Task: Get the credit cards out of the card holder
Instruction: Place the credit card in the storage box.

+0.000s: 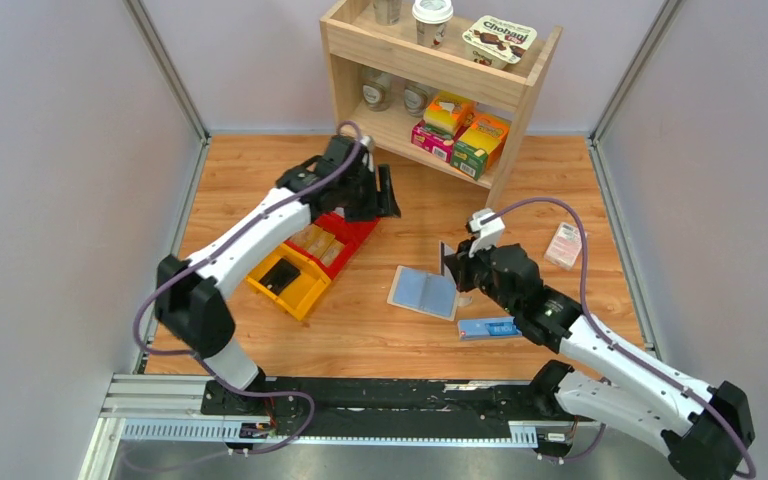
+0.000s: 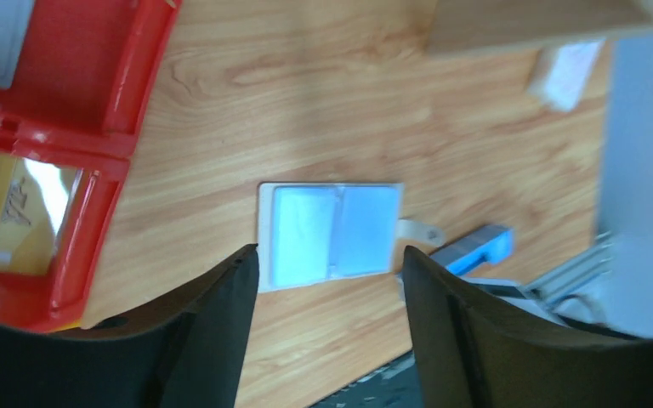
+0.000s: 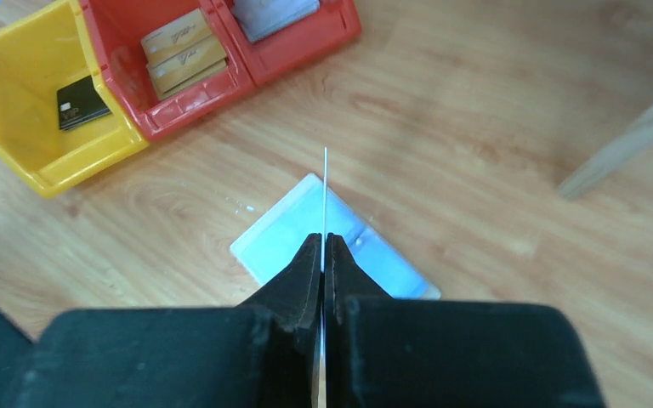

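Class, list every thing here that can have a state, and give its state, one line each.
card holder: open, lying flat, blue lining up.
left claw: open, holding nothing.
right claw: shut on a thin card.
yellow bin: holds one black card.
red bin: holds tan cards.

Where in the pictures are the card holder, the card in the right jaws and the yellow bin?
card holder [image 1: 423, 292], top view, on its open blue lining.
card [image 3: 325, 187], right wrist view, on its thin edge.
yellow bin [image 3: 17, 76], right wrist view, on its bare inner wall.
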Controlling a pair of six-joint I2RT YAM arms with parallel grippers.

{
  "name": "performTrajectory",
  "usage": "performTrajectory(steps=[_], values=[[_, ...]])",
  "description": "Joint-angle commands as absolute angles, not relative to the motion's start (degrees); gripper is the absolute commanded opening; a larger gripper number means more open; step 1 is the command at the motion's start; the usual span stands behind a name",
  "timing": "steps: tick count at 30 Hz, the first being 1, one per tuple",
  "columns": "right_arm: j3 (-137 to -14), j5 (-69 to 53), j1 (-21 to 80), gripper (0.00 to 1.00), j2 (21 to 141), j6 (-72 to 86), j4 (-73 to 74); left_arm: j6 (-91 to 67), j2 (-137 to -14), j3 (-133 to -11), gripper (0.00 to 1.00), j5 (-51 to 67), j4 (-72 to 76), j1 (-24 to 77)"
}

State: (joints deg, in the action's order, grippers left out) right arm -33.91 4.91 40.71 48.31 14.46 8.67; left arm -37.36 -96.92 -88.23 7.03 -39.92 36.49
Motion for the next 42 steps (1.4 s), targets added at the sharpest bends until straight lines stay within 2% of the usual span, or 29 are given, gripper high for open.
performTrajectory(steps=[1, 6, 11, 19, 25, 29, 31, 35, 39, 42], values=[[-34.5, 26.5, 50.4, 0.0, 48.7, 0.5, -3.0, -47.5, -87.4, -83.0, 0.74, 10.5, -35.3, 34.1], [-33.9, 36.7, 59.3, 0.0, 54.0, -11.2, -14.4, -54.4, -80.8, -78.3, 0.74, 14.3, -28.4, 34.1], [-34.5, 41.7, 64.2, 0.0, 61.2, -20.8, -26.0, -58.9, -80.5, -76.2, 0.74, 18.6, -25.6, 34.1], [-37.6, 43.4, 67.8, 0.0, 71.1, -28.9, -35.8, -61.1, -81.3, -73.2, 0.74, 21.0, -22.6, 34.6], [-38.9, 45.3, 69.4, 0.0, 76.4, -34.5, -42.2, -61.2, -82.6, -71.5, 0.7, 21.6, -22.3, 35.2], [-39.9, 45.2, 70.0, 0.0, 79.0, -37.1, -44.0, -61.0, -83.5, -71.1, 0.58, 22.2, -21.4, 35.2], [-40.3, 45.3, 70.4, 0.0, 79.8, -37.5, -44.5, -60.7, -83.8, -71.2, 0.45, 22.2, -20.7, 35.2], [-40.0, 44.7, 70.4, 0.0, 80.2, -37.2, -44.6, -59.3, -83.3, -70.9, 0.02, 20.7, -19.7, 34.9], [-40.0, 43.7, 70.4, 0.04, 79.5, -34.7, -42.3, -58.2, -82.9, -69.4, 0.0, 21.2, -15.9, 34.1], [-40.5, 42.8, 70.1, 0.17, 78.3, -30.7, -39.3, -57.4, -82.6, -68.2, 0.0, 21.6, -13.2, 33.4]])
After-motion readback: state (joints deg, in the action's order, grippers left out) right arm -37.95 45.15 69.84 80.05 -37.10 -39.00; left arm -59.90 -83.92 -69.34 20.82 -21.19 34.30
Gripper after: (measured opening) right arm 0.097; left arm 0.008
